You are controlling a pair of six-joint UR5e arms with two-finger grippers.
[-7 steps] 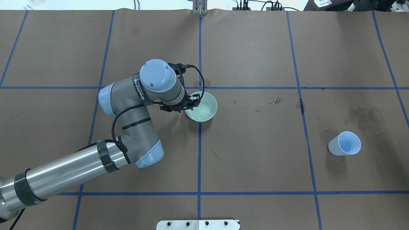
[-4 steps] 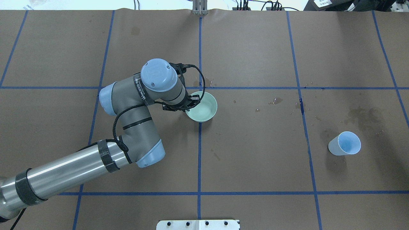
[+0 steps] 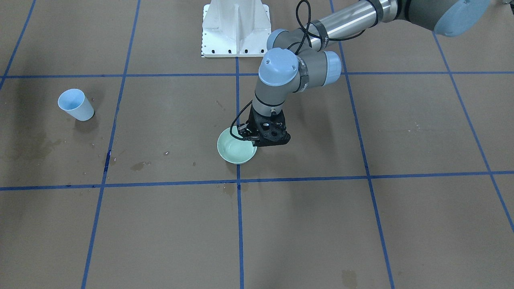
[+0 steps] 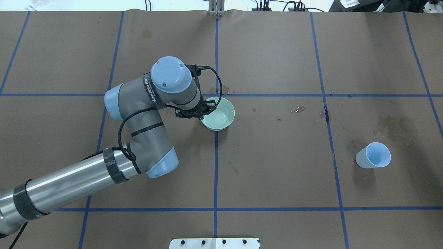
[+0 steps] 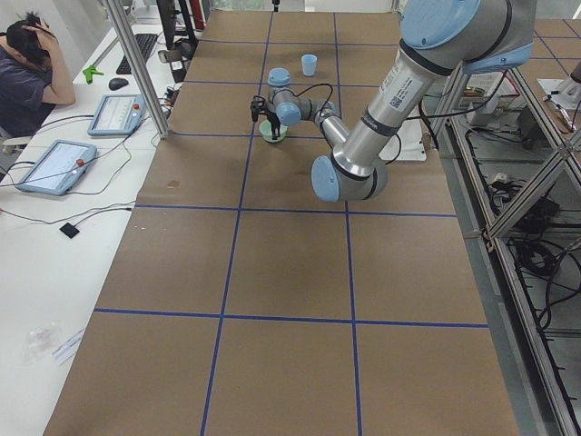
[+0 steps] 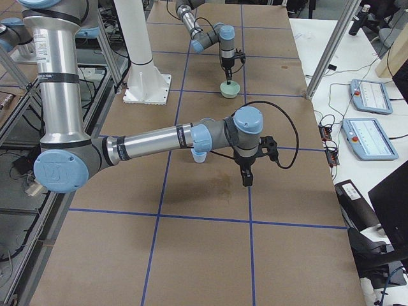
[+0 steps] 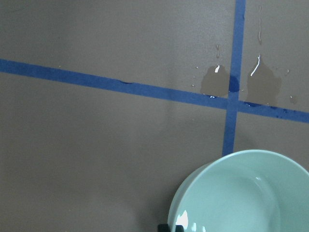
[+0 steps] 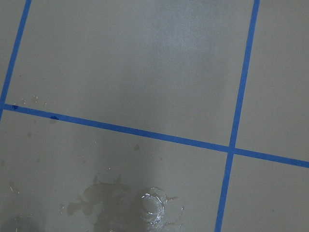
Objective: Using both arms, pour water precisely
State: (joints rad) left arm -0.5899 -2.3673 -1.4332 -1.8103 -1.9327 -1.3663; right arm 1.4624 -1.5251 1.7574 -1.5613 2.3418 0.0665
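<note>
Bowl (image 4: 221, 116), green, midway between side edges, rim clamped by left gripper (image 4: 206, 110). Right gripper (image 6: 245, 177): state indiscernible. Wrist lettering (image 4: 153, 97) illegible.

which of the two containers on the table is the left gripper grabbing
The green bowl near the middle: the left gripper clamps its rim. The blue cup stands apart on the robot's right, with nothing touching it.

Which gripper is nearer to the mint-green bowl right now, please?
Left. The left gripper clasps the bowl at its rim; the right gripper hangs far off toward the table's other end, near the blue cup.
</note>
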